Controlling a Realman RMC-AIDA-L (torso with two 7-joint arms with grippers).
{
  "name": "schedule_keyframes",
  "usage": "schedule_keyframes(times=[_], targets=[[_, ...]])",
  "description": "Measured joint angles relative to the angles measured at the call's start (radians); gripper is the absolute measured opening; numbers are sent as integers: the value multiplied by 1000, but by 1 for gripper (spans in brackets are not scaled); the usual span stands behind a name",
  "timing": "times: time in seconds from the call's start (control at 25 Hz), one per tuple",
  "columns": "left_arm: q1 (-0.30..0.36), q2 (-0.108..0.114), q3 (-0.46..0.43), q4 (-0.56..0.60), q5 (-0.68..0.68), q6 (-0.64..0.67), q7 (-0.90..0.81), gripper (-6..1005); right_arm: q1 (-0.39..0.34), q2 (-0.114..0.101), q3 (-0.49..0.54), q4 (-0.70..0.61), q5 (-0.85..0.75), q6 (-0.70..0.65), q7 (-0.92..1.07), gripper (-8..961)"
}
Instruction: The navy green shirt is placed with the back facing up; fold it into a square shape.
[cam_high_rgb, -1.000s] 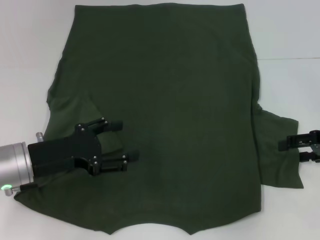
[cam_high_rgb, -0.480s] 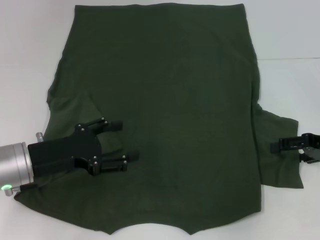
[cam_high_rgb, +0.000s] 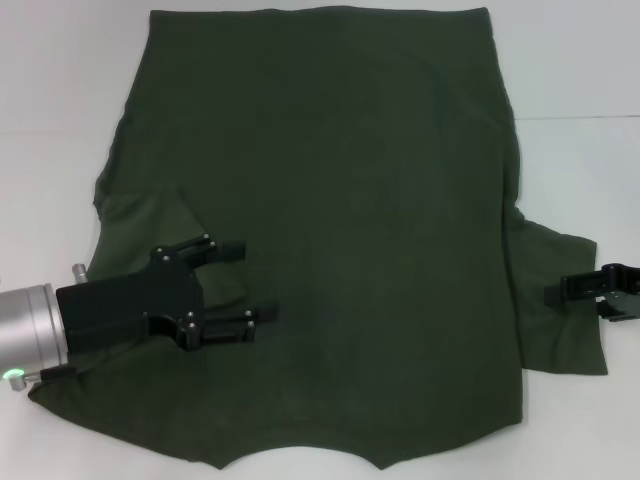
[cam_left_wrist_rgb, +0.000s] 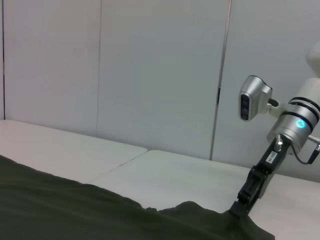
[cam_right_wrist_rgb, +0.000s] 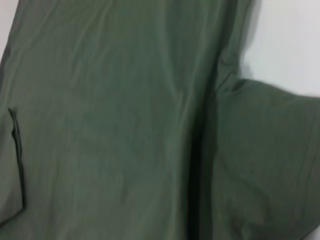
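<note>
From the head camera, the navy green shirt (cam_high_rgb: 330, 230) lies spread flat on the white table (cam_high_rgb: 60, 90), plain side up, covering most of the surface; its left sleeve is folded in over the body, while the right sleeve (cam_high_rgb: 560, 300) still lies out flat on the table. The left gripper (cam_high_rgb: 245, 282) rests over the folded-in sleeve near the shirt's lower left, fingers spread apart with nothing between them; its black body and silver wrist cover part of the cloth edge. The right gripper (cam_high_rgb: 553, 293) sits at the outer edge of the right sleeve, low over the fabric; whether its fingers are parted or closed cannot be told.

From the left wrist camera, the dark cloth fills the lower part of the picture, the table beyond it and pale wall panels (cam_left_wrist_rgb: 150, 75) behind; the right arm slants down with its tip touching the raised sleeve edge.

From the right wrist camera, only creased green fabric and a corner of table show.
</note>
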Motion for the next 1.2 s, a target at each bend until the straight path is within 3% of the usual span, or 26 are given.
schedule_keyframes(times=[0.28,0.48,0.92,1.2], targets=[[-2,0,0,0,-4,0,0,891,1,1,-6,0,-5,12,-8,673],[-2,0,0,0,-6,0,-4,891,1,1,-11,0,-6,8,-40,432],[-2,-3,0,0,-8,0,-5,892,-8,-5,-15,-7,-4,10,-53,16],[-2,-3,-2,6,-8,0,-24,892,-9,-50,-2,-45,-2,-28,-58,17]])
